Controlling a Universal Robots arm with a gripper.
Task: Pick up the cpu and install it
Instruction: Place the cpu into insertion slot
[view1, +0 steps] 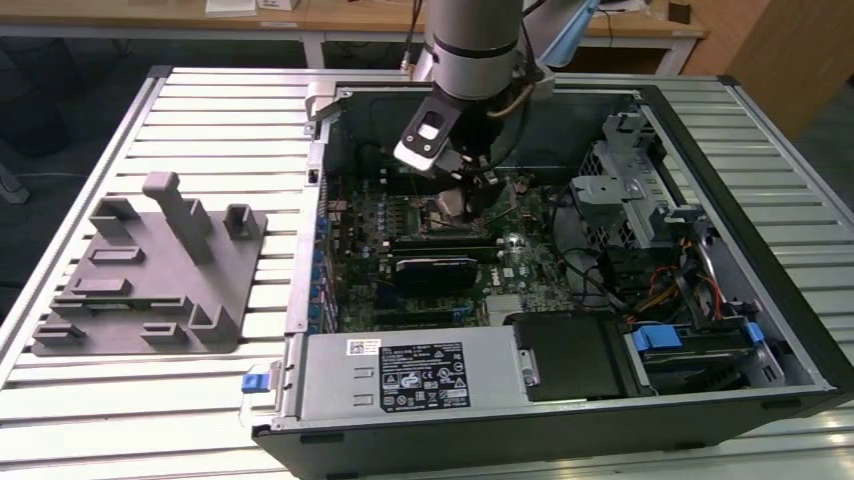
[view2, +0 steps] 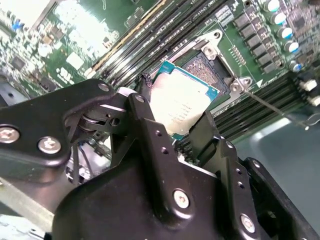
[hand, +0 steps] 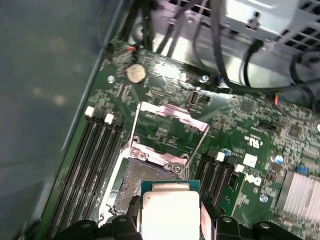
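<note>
— Has it got hold of anything?

— Yes. The gripper (view2: 175, 106) has its two black fingers (view2: 147, 125) drawn in partway, pinching the cpu (view2: 184, 97) by two opposite edges. The silvery top faces up toward the wrist.

— And where is the chip?

— Between the fingertips, down inside the open computer case (view1: 747, 330). It hangs just over the socket (view2: 207, 67), which lies straight below the gripper. In the second wrist view the chip looks tilted and covers one side of the socket, with the rest of the pin field bare beside it. I can't tell whether any edge is touching.

— Is the socket open?

— It is. The load plate (hand: 170, 117) is flipped back, just beyond the fingertips, and the thin lever (hand: 134, 125) stands raised alongside it.

— What else is near the gripper?

— Memory slots (hand: 90, 160) flank the socket on both sides, on the green motherboard (view1: 521, 260). A coin cell (hand: 136, 73) sits farther out, past the load plate.

— And the arm?

— The arm (view1: 474, 40) reaches down into the case from above. The grey fixture tray (view1: 147, 290) is well apart from the gripper, outside the case on the slatted table (view1: 200, 130).
</note>
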